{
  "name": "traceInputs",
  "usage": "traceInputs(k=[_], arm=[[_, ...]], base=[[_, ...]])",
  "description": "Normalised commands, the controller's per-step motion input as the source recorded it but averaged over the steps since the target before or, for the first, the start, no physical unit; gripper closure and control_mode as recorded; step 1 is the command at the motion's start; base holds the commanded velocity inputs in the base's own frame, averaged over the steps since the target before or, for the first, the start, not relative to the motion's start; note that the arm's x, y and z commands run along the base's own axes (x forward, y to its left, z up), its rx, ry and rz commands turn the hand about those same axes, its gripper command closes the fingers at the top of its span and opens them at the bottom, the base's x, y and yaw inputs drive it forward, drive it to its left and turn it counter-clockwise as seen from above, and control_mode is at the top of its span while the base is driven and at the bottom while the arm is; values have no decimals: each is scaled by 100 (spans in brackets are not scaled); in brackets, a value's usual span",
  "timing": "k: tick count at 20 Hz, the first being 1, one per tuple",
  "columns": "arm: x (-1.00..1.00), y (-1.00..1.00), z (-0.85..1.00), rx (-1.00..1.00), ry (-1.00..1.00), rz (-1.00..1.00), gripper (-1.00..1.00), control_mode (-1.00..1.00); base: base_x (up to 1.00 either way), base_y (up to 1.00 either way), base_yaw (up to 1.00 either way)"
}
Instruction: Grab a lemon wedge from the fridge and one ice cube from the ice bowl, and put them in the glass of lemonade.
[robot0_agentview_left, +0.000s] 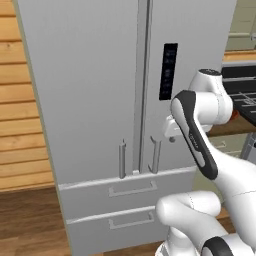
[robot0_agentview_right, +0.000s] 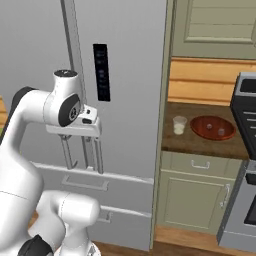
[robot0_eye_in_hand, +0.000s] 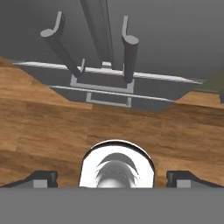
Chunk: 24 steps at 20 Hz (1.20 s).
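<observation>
From the left base view we see the fridge (robot0_agentview_left: 100, 100) shut, its top cut off, from the right the glass of lemonade (robot0_agentview_right: 179, 125) beside the ice bowl (robot0_agentview_right: 213, 127), cubes barely discernible, in the hand view our gripper (robot0_eye_in_hand: 112, 178) spread wide, empty, above the door handles (robot0_eye_in_hand: 130, 54).

Both base views face the fridge (robot0_agentview_left: 95, 100); hand view looks down.
</observation>
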Motion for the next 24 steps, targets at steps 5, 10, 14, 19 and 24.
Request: traceInputs(k=[5, 10, 14, 19, 24], arm=[[0, 0, 0, 0, 0, 0, -100, 100], [0, 0, 0, 0, 0, 0, -100, 100], [0, 0, 0, 0, 0, 0, -100, 100], [0, 0, 0, 0, 0, 0, -100, 100], [0, 0, 0, 0, 0, 0, -100, 100]], base=[[-60, -1, 0], [-86, -7, 0], [-98, 0, -21], [-87, 0, -25], [-69, 0, -3]])
